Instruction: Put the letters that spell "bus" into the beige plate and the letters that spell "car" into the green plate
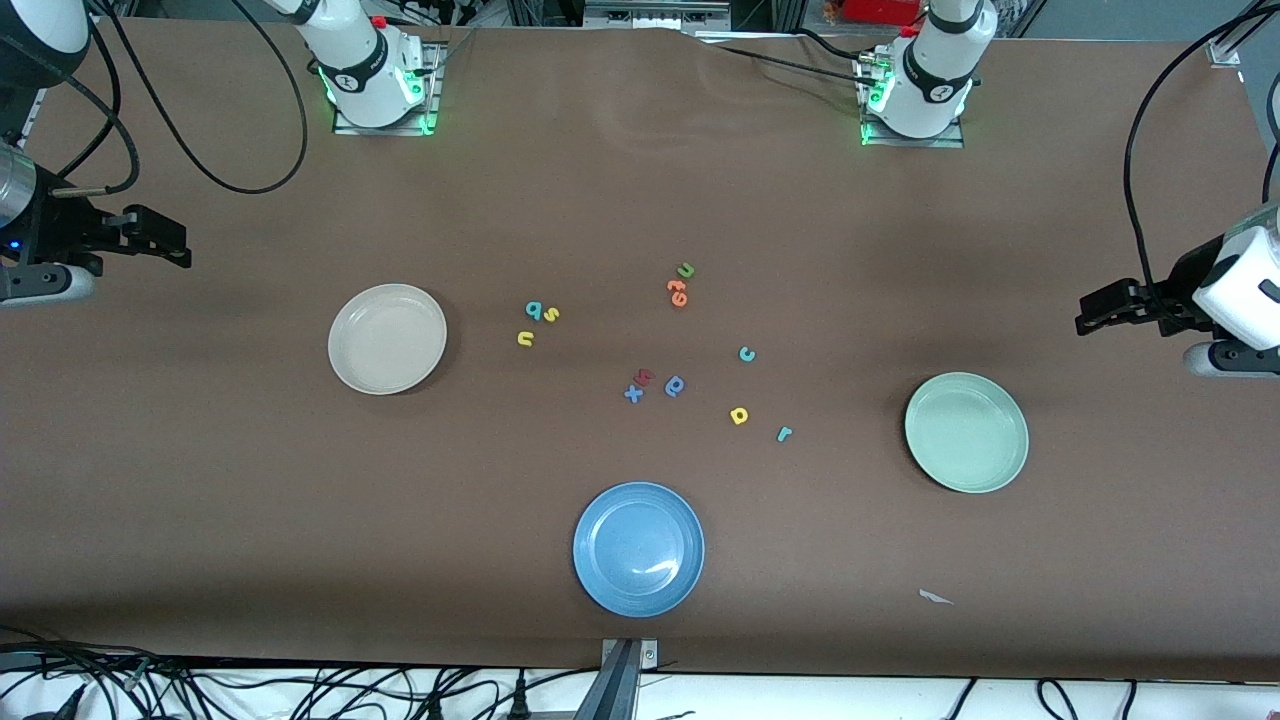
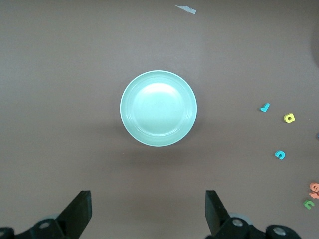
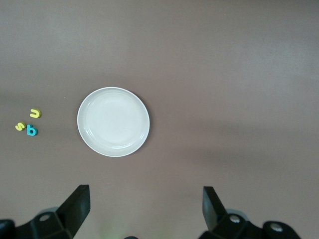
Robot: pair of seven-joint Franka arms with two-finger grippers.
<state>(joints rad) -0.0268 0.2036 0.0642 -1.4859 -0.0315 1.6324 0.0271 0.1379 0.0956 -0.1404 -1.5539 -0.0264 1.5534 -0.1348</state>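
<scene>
The right gripper [image 3: 142, 211] is held spread wide and empty, high above the table's right-arm end, with the beige plate [image 1: 387, 338] ahead of it and the teal b [image 1: 534, 311], yellow s [image 1: 551, 314] and yellow u [image 1: 525, 338] just past that plate. The left gripper [image 2: 147, 211] is likewise parted, empty, above the green plate [image 1: 966, 432]; the teal c [image 1: 746, 354], yellow a [image 1: 739, 415] and teal r [image 1: 784, 433] lie further toward mid-table. A single letter is best approached vertically, the touching b and s being separated first.

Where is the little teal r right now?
In the front view, the teal r lies on the table between the blue plate and the green plate, just beside the yellow a and slightly nearer the camera.
</scene>
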